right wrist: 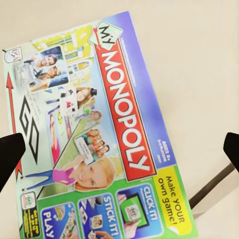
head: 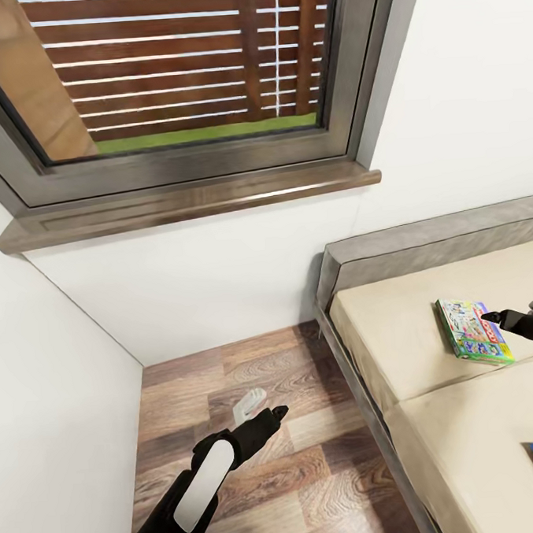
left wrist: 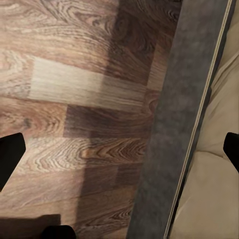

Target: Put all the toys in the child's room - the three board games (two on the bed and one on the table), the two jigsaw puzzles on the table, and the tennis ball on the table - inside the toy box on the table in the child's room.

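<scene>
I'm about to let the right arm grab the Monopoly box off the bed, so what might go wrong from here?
1. The Monopoly box lies flat on the soft mattress; the open right gripper may press it in or slide off rather than get under an edge.
2. The box sits skewed between the fingers in the right wrist view, so a grasp may be off-centre and tilt.

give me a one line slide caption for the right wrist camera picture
Open right gripper poised over the Monopoly box lying flat on the beige bed.
</scene>
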Available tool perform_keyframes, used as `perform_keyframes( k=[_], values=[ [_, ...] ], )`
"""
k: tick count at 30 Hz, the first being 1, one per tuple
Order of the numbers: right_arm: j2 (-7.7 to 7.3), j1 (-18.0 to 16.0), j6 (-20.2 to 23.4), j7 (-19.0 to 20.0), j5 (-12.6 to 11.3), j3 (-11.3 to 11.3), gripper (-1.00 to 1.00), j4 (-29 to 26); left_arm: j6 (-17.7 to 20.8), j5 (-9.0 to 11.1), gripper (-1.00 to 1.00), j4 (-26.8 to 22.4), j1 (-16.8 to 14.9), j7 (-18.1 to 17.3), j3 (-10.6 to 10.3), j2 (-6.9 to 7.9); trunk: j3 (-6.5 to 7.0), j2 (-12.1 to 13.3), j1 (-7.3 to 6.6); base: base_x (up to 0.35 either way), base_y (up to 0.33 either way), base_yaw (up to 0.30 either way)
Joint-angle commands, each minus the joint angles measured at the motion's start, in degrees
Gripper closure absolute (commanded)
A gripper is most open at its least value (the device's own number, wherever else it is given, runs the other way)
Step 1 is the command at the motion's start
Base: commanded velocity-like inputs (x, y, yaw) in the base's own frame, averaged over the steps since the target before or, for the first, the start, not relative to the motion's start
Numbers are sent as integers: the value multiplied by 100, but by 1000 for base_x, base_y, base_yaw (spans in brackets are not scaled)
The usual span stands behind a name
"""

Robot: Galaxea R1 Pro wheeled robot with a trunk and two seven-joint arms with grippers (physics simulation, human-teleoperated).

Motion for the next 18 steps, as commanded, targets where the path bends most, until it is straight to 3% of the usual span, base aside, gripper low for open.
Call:
perform_keyframes(
  k=[1, 18],
  values=[
    [1, -3, 34, 12, -18, -25, -100, -5, 4, 56, -100, -5, 11, 48, -5, 3, -5, -2, -1, 0, 0, 0],
    [-23, -9, 55, 26, -16, -25, -100, -14, 3, 55, -100, 11, 206, 41, 37, 38, -82, -2, -1, 0, 0, 0]
  ],
)
